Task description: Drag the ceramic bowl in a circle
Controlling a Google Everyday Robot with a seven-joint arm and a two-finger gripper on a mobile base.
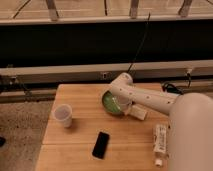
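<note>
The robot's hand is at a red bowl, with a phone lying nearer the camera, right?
Not quite: the bowl is green, not red. The camera view shows the gripper at it, and the phone does lie nearer the camera.

1 ceramic bowl (109, 103) | 1 cup (63, 115) | 1 phone (101, 144) | 1 tube (160, 139) | 1 pkt (139, 112) | 1 tool (123, 103), at bowl
</note>
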